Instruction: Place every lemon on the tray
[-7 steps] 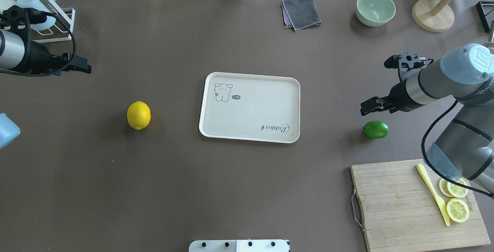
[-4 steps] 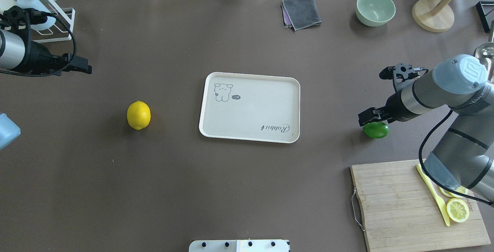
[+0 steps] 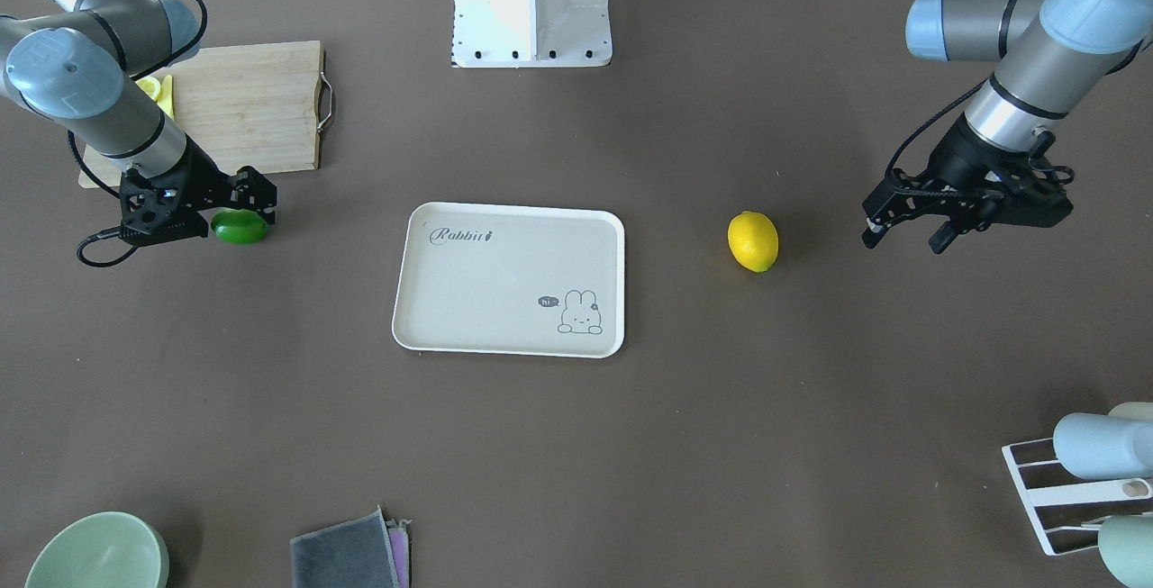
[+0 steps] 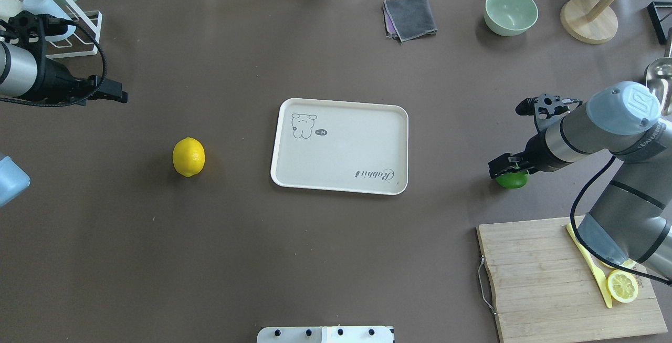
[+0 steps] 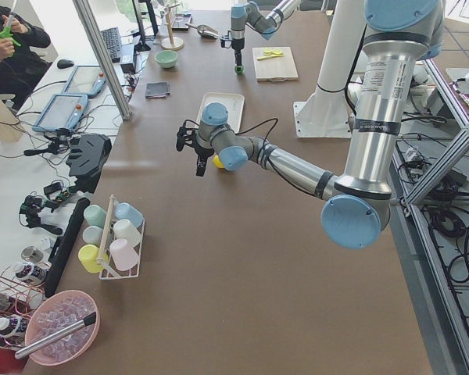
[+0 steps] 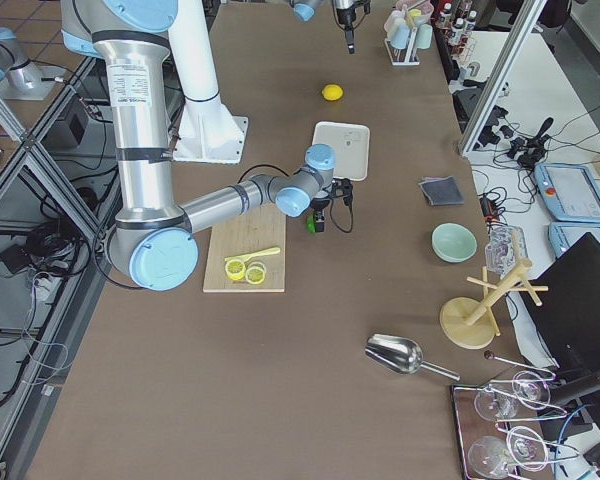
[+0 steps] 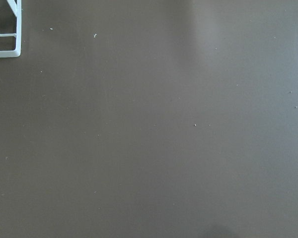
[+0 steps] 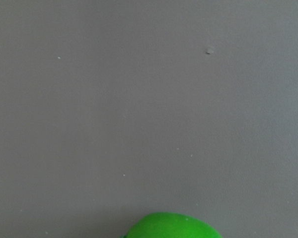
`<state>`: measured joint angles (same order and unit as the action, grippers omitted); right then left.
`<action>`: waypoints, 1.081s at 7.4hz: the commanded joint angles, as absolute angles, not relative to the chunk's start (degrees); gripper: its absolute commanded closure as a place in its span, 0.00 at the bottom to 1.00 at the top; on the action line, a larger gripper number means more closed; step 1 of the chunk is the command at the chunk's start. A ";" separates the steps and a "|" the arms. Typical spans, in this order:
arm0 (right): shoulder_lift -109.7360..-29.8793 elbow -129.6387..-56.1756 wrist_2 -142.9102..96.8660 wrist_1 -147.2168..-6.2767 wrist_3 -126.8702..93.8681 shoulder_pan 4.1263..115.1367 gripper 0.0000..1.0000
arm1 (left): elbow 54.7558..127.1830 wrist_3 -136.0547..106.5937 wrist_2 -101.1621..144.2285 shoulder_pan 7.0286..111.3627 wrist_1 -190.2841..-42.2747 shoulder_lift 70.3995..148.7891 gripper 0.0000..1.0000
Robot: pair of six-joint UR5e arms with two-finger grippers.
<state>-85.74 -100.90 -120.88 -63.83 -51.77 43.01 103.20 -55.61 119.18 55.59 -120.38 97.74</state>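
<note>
1. Right pincer: low over the table, its fingers overlapping the green lemon. They are released.
2. Green lemon: directly beneath this pincer, lying on the table, long axis pointing toward the tray. The wrist view catches only its top.
3. Tray: to this pincer's left, well apart, with neither lemon on it. No obstruction is noted between them.
4. Cutting board: on the robot's side of the pincer, judged off the carry path.
5. Yellow lemon: beyond the tray, long axis pointing away from the robot. The left pincer, released and empty, is nearer to it.
</note>
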 commanded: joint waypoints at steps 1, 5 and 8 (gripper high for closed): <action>-85.87 -100.81 -120.76 -63.81 -51.77 42.89 0.46 | 103.27 -55.55 119.27 55.55 -120.41 97.73 0.02; -85.17 -102.99 -121.98 -63.81 -51.42 43.93 1.00 | 103.01 -57.74 119.27 54.49 -120.32 99.04 0.02; -83.86 -104.06 -124.01 -63.90 -51.68 45.35 1.00 | 101.08 -57.57 119.00 53.09 -120.24 100.71 0.02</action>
<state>-84.65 -103.76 -123.58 -63.88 -51.51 45.02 102.05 -57.59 119.11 53.54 -120.31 99.67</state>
